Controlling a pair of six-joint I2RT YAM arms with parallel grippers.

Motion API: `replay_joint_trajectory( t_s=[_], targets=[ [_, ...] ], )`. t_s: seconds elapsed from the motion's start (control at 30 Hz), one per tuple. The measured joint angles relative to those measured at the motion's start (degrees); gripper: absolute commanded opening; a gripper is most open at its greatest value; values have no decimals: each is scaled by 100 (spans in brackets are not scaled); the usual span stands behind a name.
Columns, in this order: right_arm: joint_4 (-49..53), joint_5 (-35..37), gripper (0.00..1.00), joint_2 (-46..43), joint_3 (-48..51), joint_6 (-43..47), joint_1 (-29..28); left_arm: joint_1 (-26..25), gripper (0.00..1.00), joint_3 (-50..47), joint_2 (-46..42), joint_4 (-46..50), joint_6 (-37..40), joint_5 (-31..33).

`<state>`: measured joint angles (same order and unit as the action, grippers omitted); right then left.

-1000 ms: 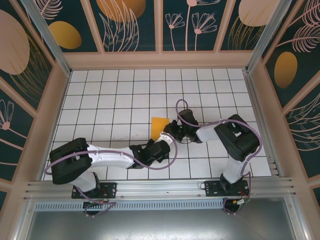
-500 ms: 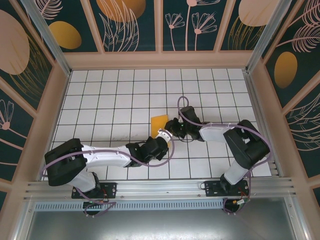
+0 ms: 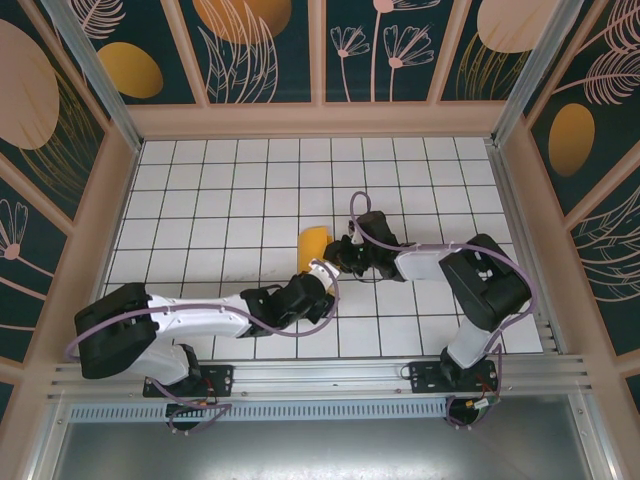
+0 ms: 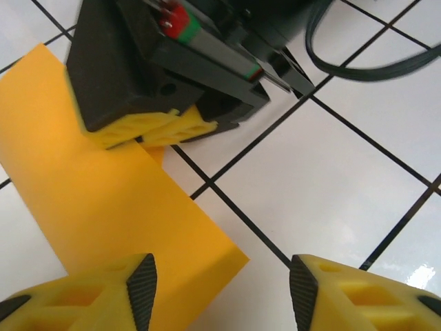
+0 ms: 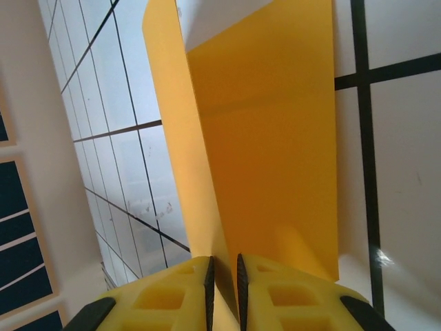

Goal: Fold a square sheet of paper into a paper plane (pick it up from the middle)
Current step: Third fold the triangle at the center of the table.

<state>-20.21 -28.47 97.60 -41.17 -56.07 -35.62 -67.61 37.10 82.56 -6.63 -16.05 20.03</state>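
The square sheet of paper [image 3: 313,243] is orange-yellow and partly folded, one flap standing up from the white tiles near the table's middle. My right gripper [image 3: 334,257] is shut on its right edge; in the right wrist view the fingers [image 5: 224,283] pinch the raised fold of the paper [image 5: 275,152]. In the left wrist view the right gripper [image 4: 153,133] holds the paper [image 4: 89,193] from above. My left gripper [image 4: 220,289] is open just in front of it, the paper's near corner lying between its pads without touching them. From above, the left gripper [image 3: 322,270] sits at the paper's near edge.
The white tiled floor [image 3: 230,190] is boxed in by patterned walls on three sides, and a metal rail [image 3: 320,380] runs along the near edge. A dark cable [image 4: 365,62] loops off the right wrist, close above the tiles.
My left gripper has opened, let go of the paper and risen slightly. The right gripper keeps its pinch; the paper now stands a little more upright.
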Motion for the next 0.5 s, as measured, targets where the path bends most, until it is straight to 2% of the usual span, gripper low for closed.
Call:
replay_joint_trajectory(
  t_s=[0.17,0.3,0.5],
  targets=[
    [-52,-17,19,0,0,-20,0,-254,62,157,599,103,61,501],
    [-57,-17,20,7,0,-24,0,-291,64,168,678,149,125,951],
    [-57,-17,21,9,-4,-42,-2,-291,59,326,817,129,275,1318]
  ],
)
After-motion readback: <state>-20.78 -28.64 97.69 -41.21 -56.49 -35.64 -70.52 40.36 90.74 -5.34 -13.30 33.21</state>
